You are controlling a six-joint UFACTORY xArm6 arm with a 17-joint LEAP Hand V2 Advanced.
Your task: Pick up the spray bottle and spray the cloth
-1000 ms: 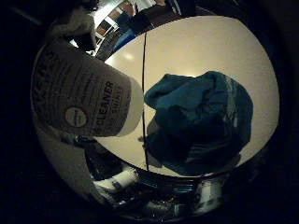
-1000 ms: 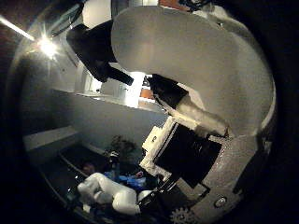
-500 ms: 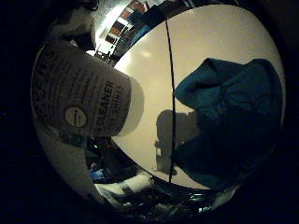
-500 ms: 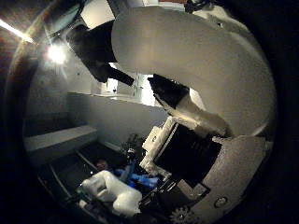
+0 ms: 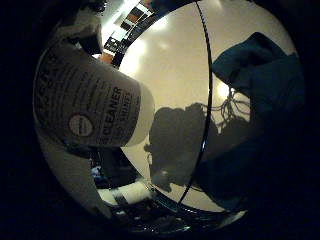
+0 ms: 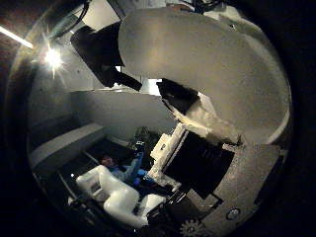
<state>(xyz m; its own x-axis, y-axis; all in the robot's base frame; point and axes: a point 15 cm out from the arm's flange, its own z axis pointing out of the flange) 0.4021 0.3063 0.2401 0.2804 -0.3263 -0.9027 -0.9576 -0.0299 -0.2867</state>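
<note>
The white spray bottle (image 5: 85,110), with dark print and a round seal on its label, fills one side of the little finger side view, close to my palm. My right hand (image 6: 207,123) is curled round it; in the thumb side view its white and black parts wrap a big white rounded surface. Below the bottle lies the pale table (image 5: 170,65). The teal cloth (image 5: 260,75) sits crumpled on it, off to the side of the bottle. The bottle hangs above the table, apart from the cloth.
A dark seam (image 5: 205,100) runs across the table between bottle and cloth. The shadow (image 5: 175,130) of my hand and the bottle falls beside the seam. The table's rounded edge (image 5: 165,200) is near. A white moulded shape (image 6: 113,192) stands in the room beyond.
The camera has moved over the table: the cloth now sits nearer the view's rim and looks larger, and the shadow has grown. The bottle keeps its place against my palm.
</note>
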